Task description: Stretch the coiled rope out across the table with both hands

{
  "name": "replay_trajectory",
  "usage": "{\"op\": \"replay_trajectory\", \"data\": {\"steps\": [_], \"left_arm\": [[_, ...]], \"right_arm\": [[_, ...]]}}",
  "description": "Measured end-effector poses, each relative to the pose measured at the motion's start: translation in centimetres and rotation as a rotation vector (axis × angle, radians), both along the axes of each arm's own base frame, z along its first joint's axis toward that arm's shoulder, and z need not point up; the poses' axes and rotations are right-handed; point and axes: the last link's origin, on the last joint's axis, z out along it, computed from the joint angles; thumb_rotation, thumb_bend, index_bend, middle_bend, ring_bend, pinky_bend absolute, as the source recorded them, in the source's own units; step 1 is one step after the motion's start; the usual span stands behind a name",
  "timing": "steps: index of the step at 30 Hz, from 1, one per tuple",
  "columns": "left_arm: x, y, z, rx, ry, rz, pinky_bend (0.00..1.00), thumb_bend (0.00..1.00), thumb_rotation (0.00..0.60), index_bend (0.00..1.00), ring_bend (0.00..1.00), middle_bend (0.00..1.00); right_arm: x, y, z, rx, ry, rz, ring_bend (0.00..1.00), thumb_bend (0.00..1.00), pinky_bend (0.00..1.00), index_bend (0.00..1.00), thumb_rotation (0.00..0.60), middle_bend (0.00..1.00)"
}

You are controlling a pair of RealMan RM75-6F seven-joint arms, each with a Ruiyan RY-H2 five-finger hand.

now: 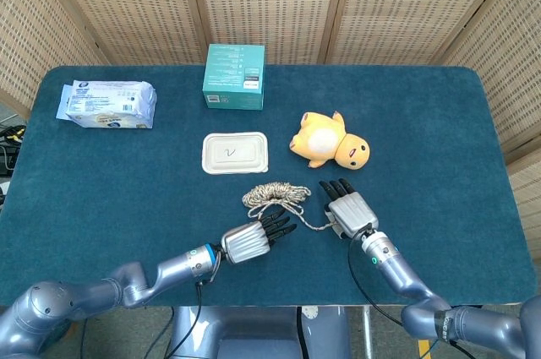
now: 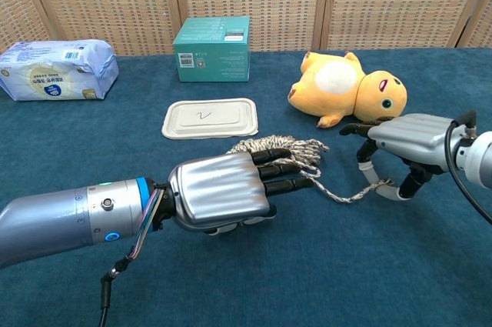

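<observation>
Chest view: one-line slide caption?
Right robot hand pinches the rope end; left robot hand reaches over the coil beside the plush toy.

A beige speckled rope [image 1: 275, 196] lies on dark teal cloth [image 1: 127, 173] near a yellow plush [image 1: 328, 140] and teal box [image 1: 234, 76].
</observation>
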Motion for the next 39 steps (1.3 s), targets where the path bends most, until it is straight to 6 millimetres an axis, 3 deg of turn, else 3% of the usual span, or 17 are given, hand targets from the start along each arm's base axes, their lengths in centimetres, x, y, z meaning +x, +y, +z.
{"op": "replay_trajectory", "data": {"steps": [9, 19, 29, 35, 39], "left_arm": [[-0.1, 0.0, -0.1, 0.002, 0.003, 0.001, 0.00, 0.39, 0.600, 0.61, 0.00, 0.00], [-0.1, 0.2, 0.1, 0.011, 0.003, 0.006, 0.00, 0.54, 0.600, 0.61, 0.00, 0.00], [-0.4, 0.4, 0.6, 0.025, 0.001, 0.016, 0.00, 0.55, 0.600, 0.62, 0.00, 0.00], [-1.4, 1.0, 2.2, 0.046, -0.020, 0.048, 0.00, 0.55, 0.600, 0.64, 0.00, 0.00], [-3.3, 1.9, 4.8, 0.087, -0.040, 0.086, 0.00, 0.55, 0.600, 0.64, 0.00, 0.00]], "right_arm": [[-0.2, 0.0, 0.0, 0.000, -0.002, -0.005, 0.00, 0.52, 0.00, 0.66, 0.600, 0.01], [-0.4, 0.1, -0.1, -0.001, 0.000, -0.008, 0.00, 0.52, 0.00, 0.66, 0.600, 0.01], [-0.5, 0.0, 0.0, -0.008, 0.001, -0.011, 0.00, 0.52, 0.00, 0.66, 0.600, 0.01], [-0.6, -0.2, 0.3, -0.030, 0.013, 0.005, 0.00, 0.52, 0.00, 0.67, 0.600, 0.01], [-0.5, -0.5, 1.0, -0.065, 0.019, 0.021, 0.00, 0.52, 0.00, 0.67, 0.600, 0.01]]}}
